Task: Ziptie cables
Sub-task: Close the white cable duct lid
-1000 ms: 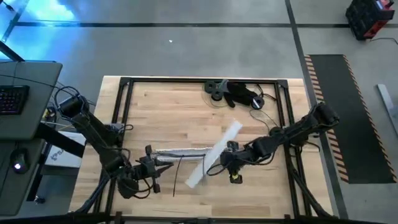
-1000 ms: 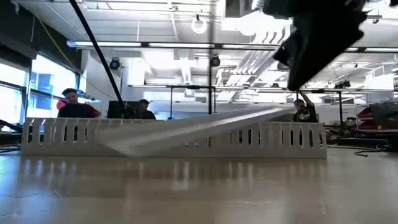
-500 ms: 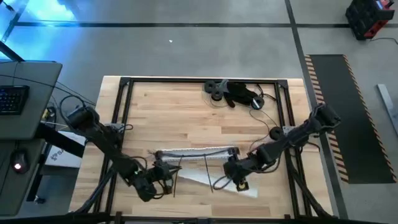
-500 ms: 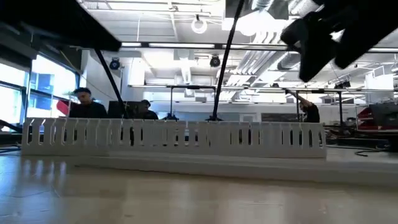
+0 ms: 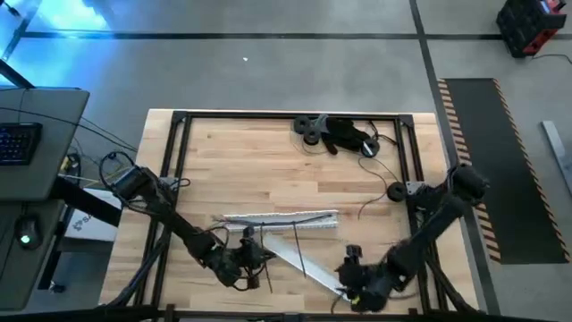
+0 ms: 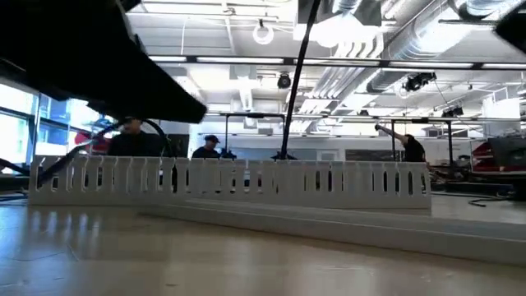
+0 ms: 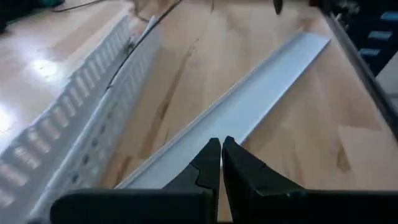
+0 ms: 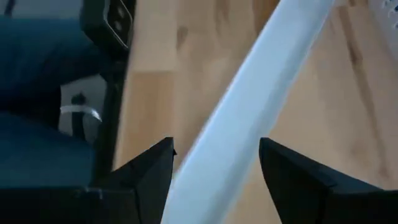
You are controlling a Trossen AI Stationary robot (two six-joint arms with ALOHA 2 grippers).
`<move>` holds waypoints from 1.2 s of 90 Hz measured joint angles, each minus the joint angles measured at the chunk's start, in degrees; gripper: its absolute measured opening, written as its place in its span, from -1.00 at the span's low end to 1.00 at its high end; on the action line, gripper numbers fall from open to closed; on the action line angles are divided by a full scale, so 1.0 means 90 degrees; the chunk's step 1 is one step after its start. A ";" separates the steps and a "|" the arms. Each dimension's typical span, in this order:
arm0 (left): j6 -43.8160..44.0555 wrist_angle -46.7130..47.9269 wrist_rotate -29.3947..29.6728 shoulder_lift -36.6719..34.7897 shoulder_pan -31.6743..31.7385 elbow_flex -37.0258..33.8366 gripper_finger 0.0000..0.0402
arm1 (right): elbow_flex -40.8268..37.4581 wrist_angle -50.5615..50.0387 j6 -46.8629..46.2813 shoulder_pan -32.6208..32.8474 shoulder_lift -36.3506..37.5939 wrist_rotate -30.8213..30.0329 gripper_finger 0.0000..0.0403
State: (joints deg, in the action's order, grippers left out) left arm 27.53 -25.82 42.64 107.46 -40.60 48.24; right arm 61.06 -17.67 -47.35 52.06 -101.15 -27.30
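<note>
Our right gripper [image 8: 214, 168] sits fingers apart astride the flat white cover strip [image 5: 308, 266] near the table's front edge, little room there; the left gripper [image 7: 220, 163], fingers together, hovers beside the slotted duct [image 5: 279, 218], where the cables [image 5: 299, 248] trail out.

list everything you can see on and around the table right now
slotted cable duct: one, white, lying across the table's middle
flat cover strip: one, white, diagonal in front of the duct, toward the right gripper
cables: a few, thin, dark, lying over duct and strip
black gadget: one, with cord, at the far edge
table: one, light wood, black frame
people: several, in the room behind
left gripper: shut, at the strip's near-left end
right gripper: open, astride the strip's other end
</note>
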 joint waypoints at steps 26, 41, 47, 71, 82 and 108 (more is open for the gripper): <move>-0.0276 -0.0118 0.0138 0.0447 0.0118 0.0466 -1.00 | -0.0002 0.0141 -0.2007 0.0622 -0.1279 -0.1100 0.09; -0.0361 -0.0128 0.0027 0.0623 0.0182 0.0740 -1.00 | 0.0019 0.0495 -0.2887 0.0655 -0.1767 -0.1846 0.09; -0.0396 -0.0100 -0.0001 0.0682 0.0180 0.0796 -1.00 | 0.0014 0.0535 -0.2878 0.0634 -0.1798 -0.1937 0.09; -0.0557 -0.0106 0.0033 0.0748 0.0175 0.1068 -1.00 | 0.0005 -0.0523 -0.2802 0.0472 -0.1808 -0.2372 0.09; -0.0641 -0.0119 -0.0010 0.0748 0.0223 0.1277 -1.00 | -0.0002 -0.1352 -0.2946 0.0370 -0.1624 -0.2285 0.09; -0.1357 -0.0108 0.0195 0.0746 0.0590 0.1621 -0.88 | -0.0016 -0.1750 -0.1969 0.0466 -0.0679 -0.2107 0.09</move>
State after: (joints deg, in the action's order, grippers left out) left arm 15.32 -26.80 44.39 114.17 -35.29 62.83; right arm 60.91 -33.42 -65.07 56.26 -107.27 -46.26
